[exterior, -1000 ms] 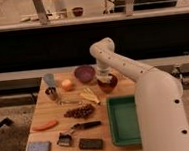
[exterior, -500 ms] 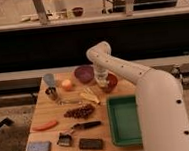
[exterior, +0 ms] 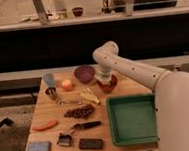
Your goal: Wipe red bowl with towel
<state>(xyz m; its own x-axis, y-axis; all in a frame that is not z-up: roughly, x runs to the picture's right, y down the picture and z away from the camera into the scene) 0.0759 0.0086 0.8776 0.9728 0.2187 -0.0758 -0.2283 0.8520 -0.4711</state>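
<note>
The red bowl (exterior: 112, 84) sits on the wooden table (exterior: 46, 112) toward its back right, next to a purple bowl (exterior: 84, 73). My gripper (exterior: 105, 79) points down into the red bowl from the white arm that reaches in from the right. It is shut on a pale towel (exterior: 104, 78) that is bunched at the fingertips and rests on the inside of the bowl. The gripper and towel hide most of the bowl's inside.
A green tray (exterior: 132, 119) stands at the front right. To the left are a blue cup (exterior: 49, 79), an orange (exterior: 67, 84), a metal cup (exterior: 51, 93), a banana (exterior: 90, 96), dark grapes (exterior: 80, 112), a carrot (exterior: 44, 126), a brush (exterior: 85, 125), a blue sponge (exterior: 38, 148) and a black block (exterior: 91, 143).
The arm's elbow swung left and then back to the right, while the gripper with the towel shifted slightly inside the red bowl. The bowl stayed in place.
</note>
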